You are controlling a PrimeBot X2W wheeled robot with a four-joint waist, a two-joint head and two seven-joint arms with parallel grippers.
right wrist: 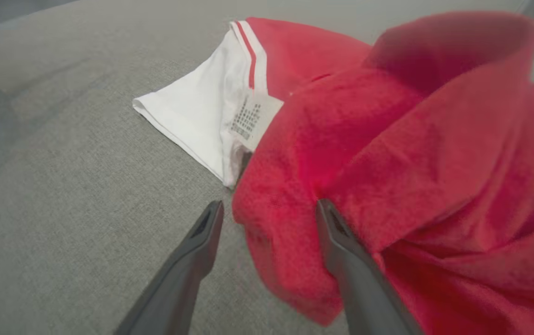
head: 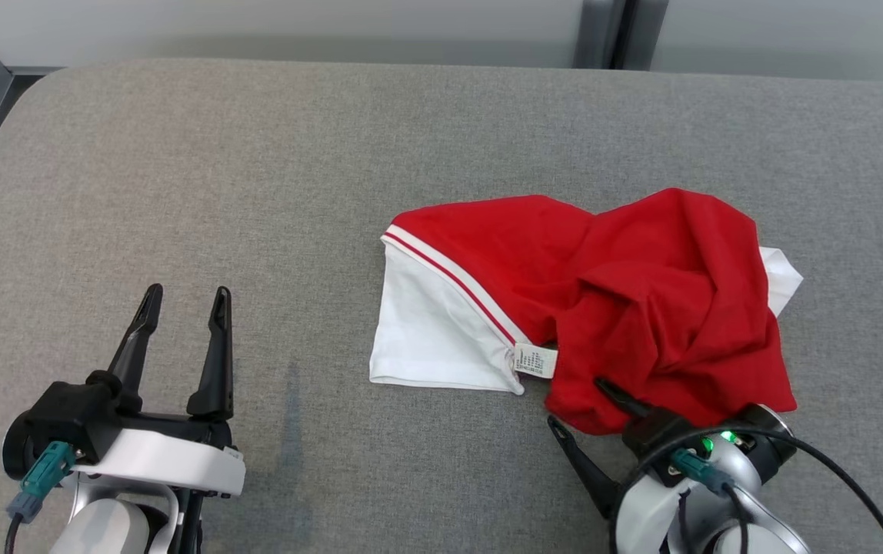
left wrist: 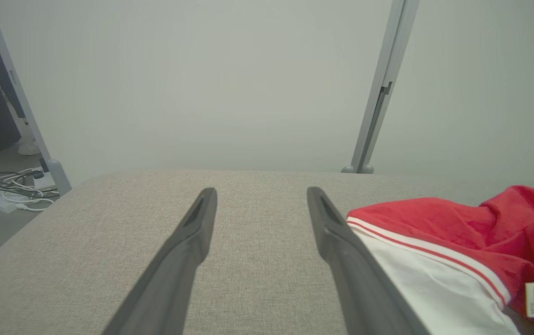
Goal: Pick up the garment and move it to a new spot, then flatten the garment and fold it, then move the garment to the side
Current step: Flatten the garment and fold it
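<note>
Right end effector [head: 576, 404] is spread wide and straddling the near red hem of the garment [head: 641, 300], looks lined up for a pinch. Left end effector [head: 187, 296] is spread too, empty, parked off to the side. Garment's crumpled right-of-centre on the counter [head: 257, 154].

We see a grey woven surface [head: 272, 177] under & ahead of the left hand [head: 188, 292]. Straight ahead of it is a pale wall [left wrist: 202, 83]. Ahead-right of that hand stands a grey metal post [left wrist: 377, 107], w/ its foot at the surface's far edge. Off to the hand's left & lower down are white cables [left wrist: 16, 179] on the floor, beside a slanted grey frame leg [left wrist: 56, 176].
</note>
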